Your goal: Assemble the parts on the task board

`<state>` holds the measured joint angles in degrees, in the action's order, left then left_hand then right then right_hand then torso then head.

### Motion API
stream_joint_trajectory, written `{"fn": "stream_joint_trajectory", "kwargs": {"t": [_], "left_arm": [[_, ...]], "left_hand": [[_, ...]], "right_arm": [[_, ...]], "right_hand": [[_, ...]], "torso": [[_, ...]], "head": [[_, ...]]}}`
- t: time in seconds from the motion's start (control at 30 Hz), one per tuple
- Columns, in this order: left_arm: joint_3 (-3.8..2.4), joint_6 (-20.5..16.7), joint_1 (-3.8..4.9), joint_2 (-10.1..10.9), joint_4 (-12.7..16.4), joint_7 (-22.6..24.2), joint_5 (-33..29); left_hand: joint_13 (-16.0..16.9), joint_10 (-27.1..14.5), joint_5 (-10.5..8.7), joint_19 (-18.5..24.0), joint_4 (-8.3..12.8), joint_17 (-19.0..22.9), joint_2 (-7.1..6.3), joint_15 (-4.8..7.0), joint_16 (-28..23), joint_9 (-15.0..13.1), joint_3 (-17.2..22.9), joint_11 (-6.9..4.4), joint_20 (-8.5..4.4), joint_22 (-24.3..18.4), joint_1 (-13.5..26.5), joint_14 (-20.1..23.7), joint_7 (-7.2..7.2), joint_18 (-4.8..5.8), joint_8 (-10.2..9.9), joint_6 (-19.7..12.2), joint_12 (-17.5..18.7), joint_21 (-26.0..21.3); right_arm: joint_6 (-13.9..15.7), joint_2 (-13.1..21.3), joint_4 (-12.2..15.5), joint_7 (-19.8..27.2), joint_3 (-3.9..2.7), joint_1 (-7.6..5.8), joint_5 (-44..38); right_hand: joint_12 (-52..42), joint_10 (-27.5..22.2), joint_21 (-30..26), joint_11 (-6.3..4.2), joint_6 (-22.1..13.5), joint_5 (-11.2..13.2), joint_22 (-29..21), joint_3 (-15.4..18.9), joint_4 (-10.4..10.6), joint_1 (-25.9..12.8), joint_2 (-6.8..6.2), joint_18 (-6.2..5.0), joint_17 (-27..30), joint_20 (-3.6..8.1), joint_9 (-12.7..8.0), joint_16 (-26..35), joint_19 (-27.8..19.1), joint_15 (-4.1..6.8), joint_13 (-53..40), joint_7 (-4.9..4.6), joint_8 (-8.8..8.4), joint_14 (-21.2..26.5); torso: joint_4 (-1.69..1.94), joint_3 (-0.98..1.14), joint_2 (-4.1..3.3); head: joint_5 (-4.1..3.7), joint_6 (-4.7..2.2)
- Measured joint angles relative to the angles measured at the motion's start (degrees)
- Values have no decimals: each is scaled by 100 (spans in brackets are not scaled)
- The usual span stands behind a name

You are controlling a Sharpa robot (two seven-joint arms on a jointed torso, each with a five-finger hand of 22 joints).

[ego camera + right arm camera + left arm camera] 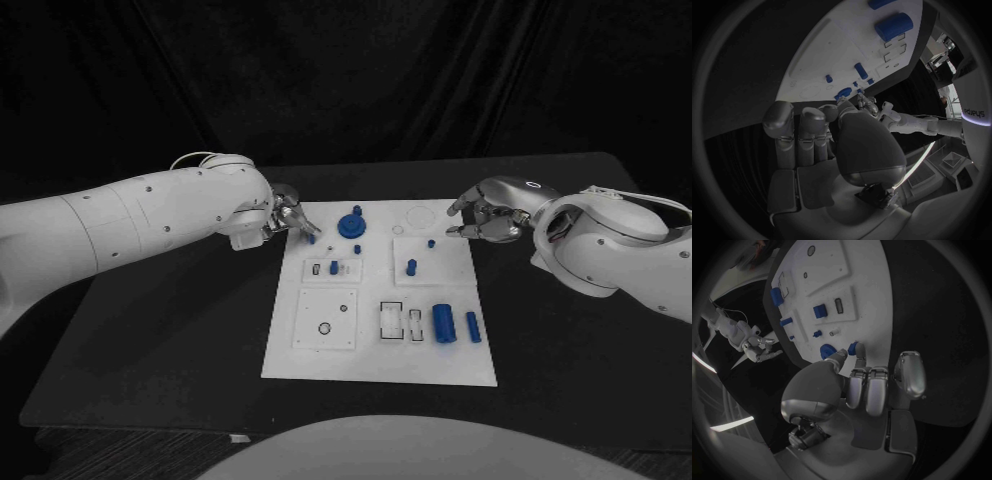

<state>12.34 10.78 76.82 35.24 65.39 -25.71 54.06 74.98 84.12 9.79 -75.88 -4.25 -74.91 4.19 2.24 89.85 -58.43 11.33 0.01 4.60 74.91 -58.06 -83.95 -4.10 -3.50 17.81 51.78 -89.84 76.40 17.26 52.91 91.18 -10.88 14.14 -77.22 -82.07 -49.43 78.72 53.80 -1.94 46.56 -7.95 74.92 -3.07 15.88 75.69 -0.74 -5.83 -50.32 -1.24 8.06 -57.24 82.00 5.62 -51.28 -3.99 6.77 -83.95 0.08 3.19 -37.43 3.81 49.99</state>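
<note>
The white task board (378,350) lies mid-table, also in the left wrist view (861,285) and the right wrist view (836,55). My left hand (284,221) hovers at the board's far left corner over a small blue part (313,238) (854,348). Just beside it on the board stands a round blue part (351,226) (826,351). My right hand (490,214) (826,145) hangs at the board's far right corner, fingers curled in, holding nothing.
Other blue parts stay on the board: a peg (411,267), a small piece (333,267) in a recess, a thick cylinder (444,324) (893,25) and a slim one (473,326) near the right edge. Black table (173,340) surrounds the board.
</note>
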Motion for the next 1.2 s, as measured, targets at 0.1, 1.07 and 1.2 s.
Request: {"fn": "stream_joint_trajectory", "kwargs": {"t": [0.1, 1.07, 1.2], "left_arm": [[0, 0, -1, 0, -2, 13, 0], [0, -3, -3, 54, -5, 114, 1], [0, -3, -4, 71, -1, 126, 1]], "left_hand": [[0, 0, 126, 0, 54, 0, 13, 0, 0, 13, 54, 0, 0, 0, -52, 0, 0, 0, -29, 0, 0, 0], [0, 0, 1371, -22, 857, 0, -186, 1, 0, -125, 1370, 0, -21, 0, -202, 0, 48, 0, -95, 114, 0, -75], [0, 0, 1517, -22, 780, 0, -239, 1, 0, -210, 1449, 0, -21, 0, -150, 0, 38, 0, -65, 123, 0, -78]], "right_arm": [[-4, -1, 0, 0, 0, 0, 0], [-35, -8, -23, 0, 0, 24, 0], [-36, -8, -26, 0, 0, 26, 0]], "right_hand": [[0, 0, -34, 0, 0, 0, 0, 0, 0, 0, 0, 0, 10, 0, 0, 0, 0, 0, 11, 0, 0, 0], [0, 0, -40, 0, 0, 0, -2, -1, 0, 0, 0, 0, 21, 0, -4, 22, 0, 0, 11, 0, 0, 0], [16, 0, -40, 0, 0, 0, -1, 0, 0, 0, 0, 0, 21, 0, -4, 22, 0, 0, 17, 0, 0, 0]], "torso": [[-1, -1, -1], [2, -3, 0], [3, -3, 3]], "head": [[-2, 0], [20, 0], [28, 0]]}}
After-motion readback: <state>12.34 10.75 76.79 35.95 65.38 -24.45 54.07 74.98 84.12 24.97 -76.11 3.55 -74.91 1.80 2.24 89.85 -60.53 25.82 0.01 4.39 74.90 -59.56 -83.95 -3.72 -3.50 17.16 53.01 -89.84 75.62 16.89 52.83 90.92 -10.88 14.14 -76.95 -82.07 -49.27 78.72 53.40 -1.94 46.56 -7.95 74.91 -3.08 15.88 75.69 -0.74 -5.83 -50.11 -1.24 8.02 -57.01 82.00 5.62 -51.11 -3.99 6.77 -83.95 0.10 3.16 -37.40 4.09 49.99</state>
